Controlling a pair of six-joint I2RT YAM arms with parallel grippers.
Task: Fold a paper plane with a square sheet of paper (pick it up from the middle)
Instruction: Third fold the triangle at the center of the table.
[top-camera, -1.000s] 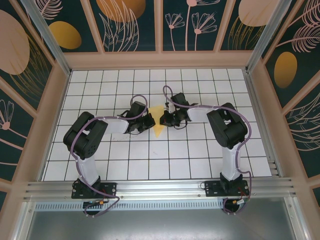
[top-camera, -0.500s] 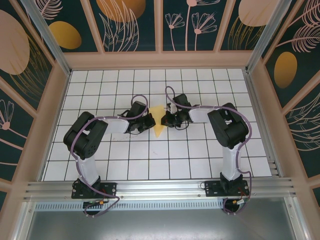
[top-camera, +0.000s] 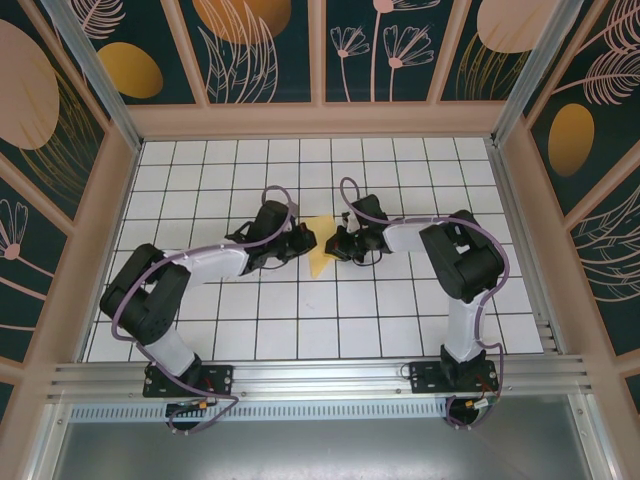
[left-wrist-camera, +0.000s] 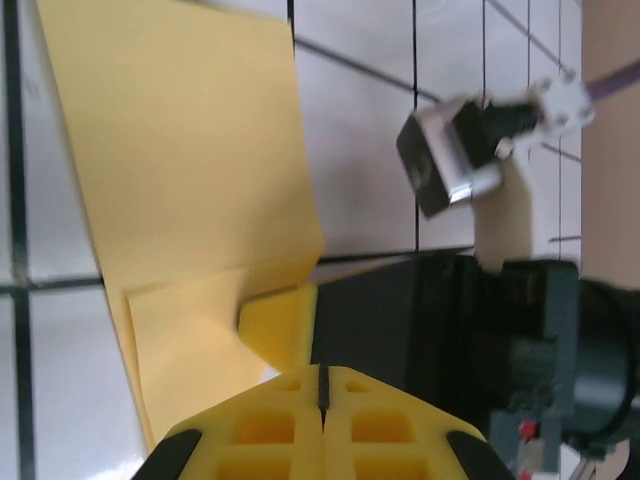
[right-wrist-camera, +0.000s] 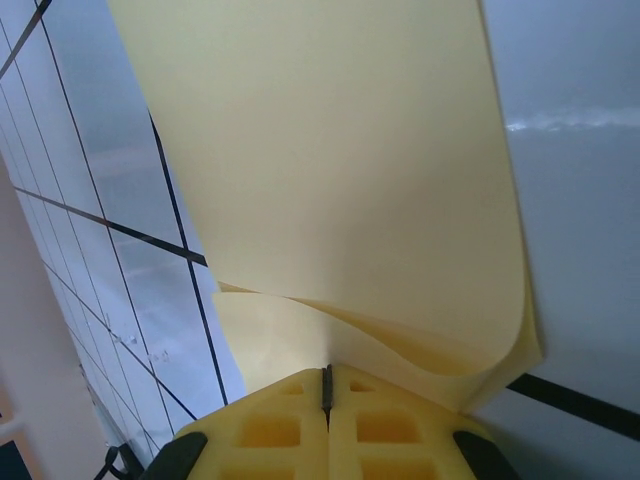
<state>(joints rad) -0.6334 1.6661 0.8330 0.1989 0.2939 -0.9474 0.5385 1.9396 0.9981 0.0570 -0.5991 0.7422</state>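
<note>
Yellow paper (top-camera: 319, 258) in the middle of the white bench (top-camera: 300, 330), partly folded, pointed end toward the near edge. Left hand (top-camera: 300, 243) just at its left side, right hand (top-camera: 335, 245) just at its right side, the left one raised, the right one low down, the two very close together. Left hand shut tight, tips over a small folded-over bit of paper. Right hand shut tight too, tips right at a bend, with one side of the paper curling up. Pinching or only pressing down: hard to tell for the right one.
</note>
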